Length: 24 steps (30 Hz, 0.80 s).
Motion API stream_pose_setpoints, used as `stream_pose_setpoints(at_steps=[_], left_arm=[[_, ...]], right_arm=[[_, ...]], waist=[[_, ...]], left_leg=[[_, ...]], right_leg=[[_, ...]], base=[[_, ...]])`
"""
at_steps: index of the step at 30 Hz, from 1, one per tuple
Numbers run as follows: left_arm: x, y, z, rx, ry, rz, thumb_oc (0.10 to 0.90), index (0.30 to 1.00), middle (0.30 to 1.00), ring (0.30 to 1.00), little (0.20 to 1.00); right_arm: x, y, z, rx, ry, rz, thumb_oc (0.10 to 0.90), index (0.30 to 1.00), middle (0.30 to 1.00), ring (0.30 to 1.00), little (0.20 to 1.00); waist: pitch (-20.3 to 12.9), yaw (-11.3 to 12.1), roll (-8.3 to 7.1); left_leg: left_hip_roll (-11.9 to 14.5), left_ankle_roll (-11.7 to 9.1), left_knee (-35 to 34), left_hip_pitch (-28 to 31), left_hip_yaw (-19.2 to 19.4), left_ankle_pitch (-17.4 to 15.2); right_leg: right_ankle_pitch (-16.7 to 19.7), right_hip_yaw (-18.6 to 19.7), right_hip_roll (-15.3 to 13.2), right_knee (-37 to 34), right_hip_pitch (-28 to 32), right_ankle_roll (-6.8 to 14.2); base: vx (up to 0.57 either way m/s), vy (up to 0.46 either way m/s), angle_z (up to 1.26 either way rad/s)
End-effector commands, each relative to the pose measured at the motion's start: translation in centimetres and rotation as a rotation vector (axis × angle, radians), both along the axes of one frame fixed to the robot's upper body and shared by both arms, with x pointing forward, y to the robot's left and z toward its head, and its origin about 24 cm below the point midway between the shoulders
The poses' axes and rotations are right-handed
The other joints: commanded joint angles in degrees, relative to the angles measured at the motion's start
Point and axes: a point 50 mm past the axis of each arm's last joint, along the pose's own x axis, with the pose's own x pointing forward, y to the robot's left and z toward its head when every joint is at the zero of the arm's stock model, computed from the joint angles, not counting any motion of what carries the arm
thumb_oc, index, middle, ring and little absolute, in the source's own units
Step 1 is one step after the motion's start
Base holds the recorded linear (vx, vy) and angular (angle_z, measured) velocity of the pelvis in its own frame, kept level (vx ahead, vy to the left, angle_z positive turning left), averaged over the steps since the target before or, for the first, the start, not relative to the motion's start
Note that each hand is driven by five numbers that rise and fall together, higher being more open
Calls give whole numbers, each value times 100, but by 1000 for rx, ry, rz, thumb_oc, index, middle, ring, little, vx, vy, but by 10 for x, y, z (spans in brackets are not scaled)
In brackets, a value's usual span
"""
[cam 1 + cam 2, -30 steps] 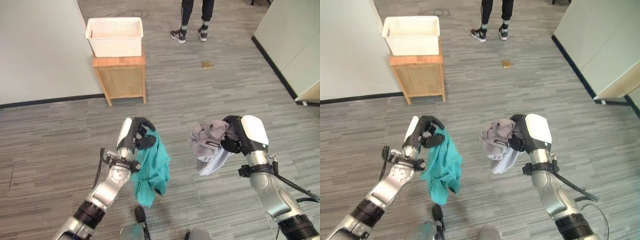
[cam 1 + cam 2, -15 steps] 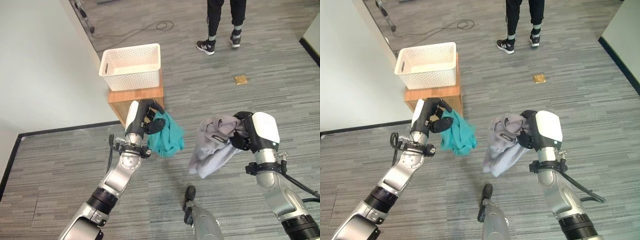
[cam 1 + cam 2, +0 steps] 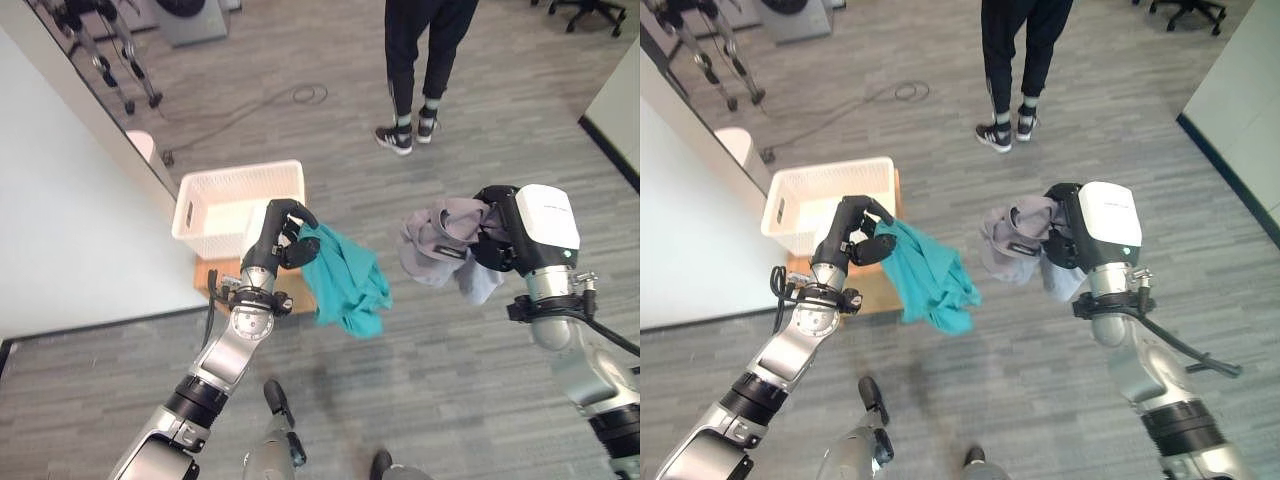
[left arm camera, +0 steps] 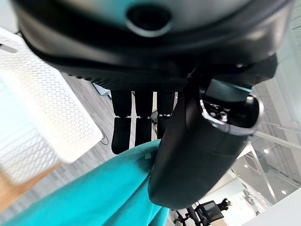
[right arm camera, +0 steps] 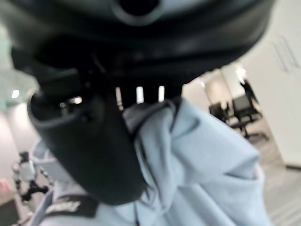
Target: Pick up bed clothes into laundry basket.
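Fingers and thumb of the left hand [image 3: 278,228] are curled tight round a bunched corner of a teal cotton garment [image 3: 345,277], which hangs loose in the air below and to the right of the grasp. In the left wrist view the dark thumb [image 4: 197,146] presses the teal cloth against the row of fingers. The hand is raised just in front of a white perforated plastic laundry basket [image 3: 205,207], whose near rim lies right behind the knuckles; the basket stands on a small light-wood desk [image 3: 222,276] set against a pale wall [image 3: 70,240]. The garment hangs in front of the basket's near right corner, outside its walls.

The right hand [image 3: 1070,228] is clamped on a crumpled pale grey garment [image 3: 1018,236] with a dark label, held up at about the same height, well apart from the basket. In the right wrist view the grey cloth [image 5: 197,169] bulges out between the thumb and the fingers.

Farther back on the grey wood-patterned floor [image 3: 480,120] stands a person in dark trousers and dark shoes with white trim [image 3: 413,62]. A thin cable [image 3: 290,97] loops on the floor behind the basket.
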Motion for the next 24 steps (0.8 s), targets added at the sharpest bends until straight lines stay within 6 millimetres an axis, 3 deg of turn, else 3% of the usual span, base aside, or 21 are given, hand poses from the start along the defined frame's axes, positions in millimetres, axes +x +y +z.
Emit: stream_pose_setpoints(at_steps=[1, 5, 6, 7, 8, 10, 12, 16, 17, 18, 20, 23, 24], left_arm=[[6, -2, 80, -55, -369, -20, 400, 300, 300, 300, 300], [6, 0, 80, -52, -365, -16, 400, 300, 300, 300, 300], [5, 2, 80, -49, -367, -23, 400, 300, 300, 300, 300], [5, 2, 80, -50, -368, -20, 400, 300, 300, 300, 300], [5, 3, 78, -55, -364, -23, 400, 300, 300, 300, 300], [5, 4, 77, -59, -359, -21, 400, 300, 300, 300, 300], [6, 6, 76, -56, -356, -15, 400, 300, 300, 300, 300], [4, 14, 73, -71, -351, 0, 400, 300, 300, 300, 300], [4, 14, 73, -71, -352, 1, 400, 300, 300, 300, 300], [-3, 24, 67, -84, -340, 5, 400, 300, 300, 300, 300], [-8, 26, 66, -96, -341, 2, 400, 300, 300, 300, 300], [-12, 24, 65, -97, -326, -38, 400, 300, 300, 300, 300], [-21, 29, 64, -137, -328, -56, 400, 300, 300, 300, 300]], right_arm=[[-1, 30, 99, -56, -419, 163, 400, 300, 300, 300, 300], [3, 33, 113, -91, -444, 166, 400, 300, 300, 300, 300], [5, 32, 131, -126, -472, 149, 400, 300, 300, 300, 300], [6, 33, 132, -127, -473, 152, 400, 300, 300, 300, 300], [8, 35, 147, -149, -508, 142, 400, 300, 300, 300, 300], [10, 37, 157, -162, -526, 142, 400, 300, 300, 300, 300], [18, 48, 189, -220, -562, 136, 400, 300, 300, 300, 300], [32, 54, 211, -255, -554, 100, 400, 300, 300, 300, 300], [32, 54, 211, -255, -554, 100, 400, 300, 300, 300, 300], [44, 54, 214, -259, -513, 62, 400, 300, 300, 300, 300], [47, 52, 217, -250, -509, 48, 400, 300, 300, 300, 300], [49, 36, 214, -253, -493, -26, 400, 300, 300, 300, 300], [49, 20, 209, -270, -456, -92, 400, 300, 300, 300, 300]], waist=[[-685, 430, -453], [-751, 498, -496], [-853, 614, -590], [-851, 597, -584], [-927, 729, -671], [-958, 764, -706], [-1030, 933, -823], [-1079, 1076, -884], [-1079, 1071, -880], [-1078, 1298, -988], [-1053, 1369, -992], [-1029, 1380, -1071], [-979, 1410, -1071]], left_leg=[[255, -974, -508, 1091, 104, -681], [208, -960, -508, 1117, 92, -729], [164, -951, -508, 1116, 88, -780], [163, -950, -508, 1114, 85, -780], [125, -937, -508, 1107, 44, -817], [103, -925, -508, 1089, 16, -825], [54, -914, -508, 1003, -33, -834], [22, -907, -508, 893, -101, -839], [23, -907, -508, 892, -102, -839], [-60, -884, -508, 781, -342, -895], [-90, -872, -508, 723, -430, -915], [53, -901, -508, 645, -122, -826], [106, -950, -468, 527, 161, -767]], right_leg=[[-10, -336, -657, 19, -611, 172], [1, -368, -723, 28, -590, 220], [12, -442, -772, 25, -550, 261], [12, -444, -773, 26, -551, 262], [34, -511, -798, 18, -538, 296], [37, -526, -811, 17, -550, 312], [62, -591, -859, 17, -599, 349], [98, -665, -882, 17, -658, 394], [98, -666, -881, 17, -659, 394], [120, -638, -887, 17, -717, 420], [108, -638, -871, 17, -734, 407], [72, -910, -878, 17, -673, 369], [11, -1192, -913, 17, -521, 444]], base=[[142, 70, -11], [73, 45, -6], [80, 37, -6], [130, 55, 32], [51, 20, 53], [57, 16, 47], [77, 33, 37], [44, 28, 14], [81, 53, 19], [65, 44, 20], [69, 22, 1], [85, 16, 35], [177, 70, 90]])
